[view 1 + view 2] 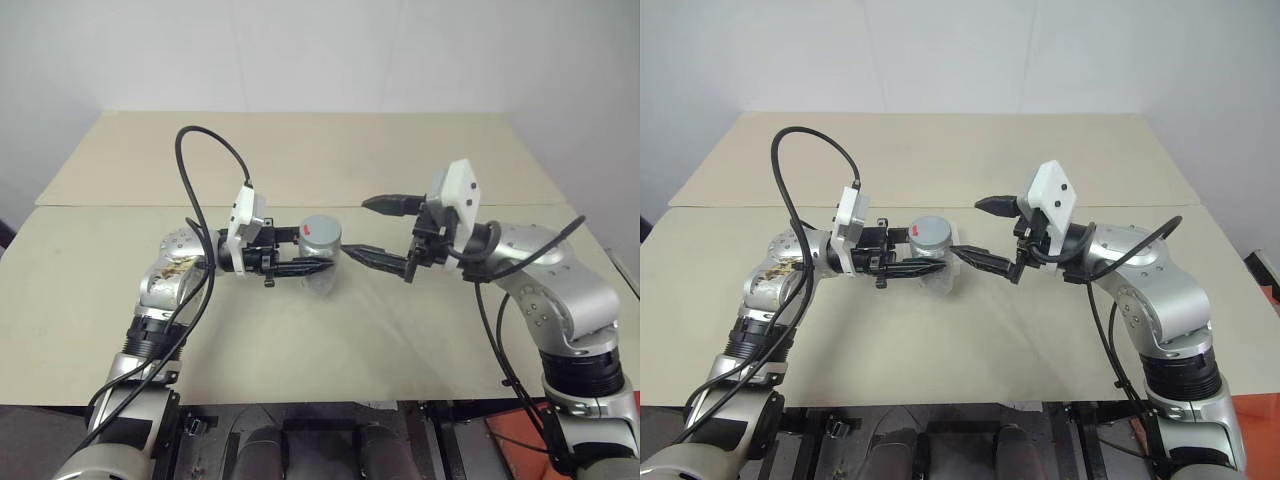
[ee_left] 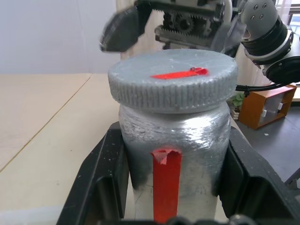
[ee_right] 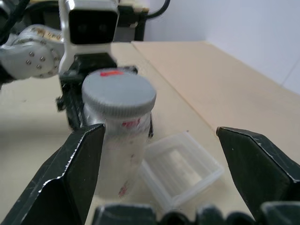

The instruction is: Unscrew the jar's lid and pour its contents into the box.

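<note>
Left gripper point(image 1: 318, 262) jaws clenched on lidded silvery-grey cylindrical jar point(image 1: 321, 250); right gripper point(image 1: 368, 230) jaws released beside it.

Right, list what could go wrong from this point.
1. The right gripper stands open beside the lid, not around it; closing from there could pinch only the rim or knock the jar askew.
2. The left gripper holds the jar by its smooth body; twisting the lid might spin the jar in the grip.
3. The box sits low beside the jar, and a tilt could spill the contents past it.
</note>
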You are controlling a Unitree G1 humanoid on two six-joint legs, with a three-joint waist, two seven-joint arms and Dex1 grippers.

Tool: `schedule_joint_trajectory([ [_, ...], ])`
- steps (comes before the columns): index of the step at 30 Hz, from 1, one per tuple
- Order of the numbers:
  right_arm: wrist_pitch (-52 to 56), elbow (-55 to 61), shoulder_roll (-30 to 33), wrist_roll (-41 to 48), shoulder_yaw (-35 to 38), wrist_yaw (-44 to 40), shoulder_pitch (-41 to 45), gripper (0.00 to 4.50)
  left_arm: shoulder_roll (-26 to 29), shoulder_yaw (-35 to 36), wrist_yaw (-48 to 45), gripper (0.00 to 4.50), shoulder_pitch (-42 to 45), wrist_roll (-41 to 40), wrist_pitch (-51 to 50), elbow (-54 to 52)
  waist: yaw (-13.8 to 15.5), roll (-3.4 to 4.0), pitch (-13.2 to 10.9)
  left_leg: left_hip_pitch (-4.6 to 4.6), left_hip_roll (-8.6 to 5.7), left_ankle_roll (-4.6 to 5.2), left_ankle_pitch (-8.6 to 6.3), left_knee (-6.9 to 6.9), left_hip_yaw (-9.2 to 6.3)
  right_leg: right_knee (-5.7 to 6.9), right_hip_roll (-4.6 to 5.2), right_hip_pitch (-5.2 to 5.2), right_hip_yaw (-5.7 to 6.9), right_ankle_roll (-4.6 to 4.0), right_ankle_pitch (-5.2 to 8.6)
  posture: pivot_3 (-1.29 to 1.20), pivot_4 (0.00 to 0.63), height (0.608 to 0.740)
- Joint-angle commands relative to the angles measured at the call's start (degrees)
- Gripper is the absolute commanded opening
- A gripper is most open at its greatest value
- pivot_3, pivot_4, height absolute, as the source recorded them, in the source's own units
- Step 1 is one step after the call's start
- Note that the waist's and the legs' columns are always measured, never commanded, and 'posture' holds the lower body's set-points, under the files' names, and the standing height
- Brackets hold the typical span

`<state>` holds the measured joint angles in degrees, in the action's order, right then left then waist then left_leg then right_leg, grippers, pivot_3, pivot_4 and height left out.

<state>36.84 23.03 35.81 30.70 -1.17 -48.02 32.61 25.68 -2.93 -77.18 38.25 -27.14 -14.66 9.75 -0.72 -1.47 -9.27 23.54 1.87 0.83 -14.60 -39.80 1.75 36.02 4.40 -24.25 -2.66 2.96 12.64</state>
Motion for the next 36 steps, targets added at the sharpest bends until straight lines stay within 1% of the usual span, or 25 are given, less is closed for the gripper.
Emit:
schedule_joint_trajectory([
  [1,-1.9,3.2,1.5,1.9,2.4,-2.0,-0.4,4.45,0.2,0.7,-0.1,2.24,0.8,-0.6,1.2,-1.3,0.0,0.00,0.0,-0.01,0.00,0.00,0.00,0.00,0.00,0.01,0.00,0.00,0.00,0.00,0.00,0.00,0.150,0.740],
  [4,-1.7,4.1,1.5,3.2,2.5,-2.8,-0.3,4.45,-0.2,0.5,0.0,2.24,1.2,-0.2,1.6,-0.7,0.0,0.00,0.0,-0.01,0.01,0.00,0.00,0.00,-0.01,0.01,0.00,0.00,0.00,0.00,0.00,0.00,0.150,0.740],
  [8,0.8,5.2,0.0,6.0,2.2,-1.2,2.0,4.45,-0.5,-0.3,-0.1,2.24,1.7,0.8,2.8,0.2,0.0,0.00,0.0,-0.01,0.00,0.00,0.00,0.00,-0.01,0.01,0.00,0.00,0.00,0.00,0.00,0.00,0.150,0.740],
  [10,2.5,5.2,-0.6,6.4,0.9,0.2,3.6,4.45,-0.7,-0.7,-0.2,2.24,2.1,1.2,3.4,0.6,-0.1,0.00,0.0,-0.03,0.01,0.00,0.00,0.00,-0.01,0.02,-0.01,0.00,0.00,0.00,0.00,0.00,0.150,0.740],
  [15,6.7,5.6,-1.3,5.8,-1.7,3.5,6.6,4.45,-1.0,-1.4,-0.2,2.24,2.4,2.7,5.5,1.4,0.0,0.00,0.0,-0.01,0.01,0.00,0.00,0.00,-0.01,0.01,0.00,0.00,0.00,0.00,0.00,0.00,0.150,0.740],
  [23,9.5,4.7,-2.5,2.9,-6.0,7.1,9.2,4.45,-1.3,-1.3,-0.2,2.24,2.3,2.0,5.4,1.1,0.0,0.00,0.0,0.00,0.01,0.00,0.00,0.00,-0.02,0.01,0.00,-0.01,0.02,0.00,0.00,0.00,0.150,0.740],
  [36,10.0,3.0,-3.6,2.9,-6.2,6.7,10.1,4.45,-1.0,-1.1,0.0,2.24,1.9,1.9,5.4,0.5,0.0,0.00,0.0,0.01,0.00,0.00,0.00,0.00,-0.02,0.01,0.00,-0.01,0.02,0.00,0.00,0.00,0.150,0.740],
])
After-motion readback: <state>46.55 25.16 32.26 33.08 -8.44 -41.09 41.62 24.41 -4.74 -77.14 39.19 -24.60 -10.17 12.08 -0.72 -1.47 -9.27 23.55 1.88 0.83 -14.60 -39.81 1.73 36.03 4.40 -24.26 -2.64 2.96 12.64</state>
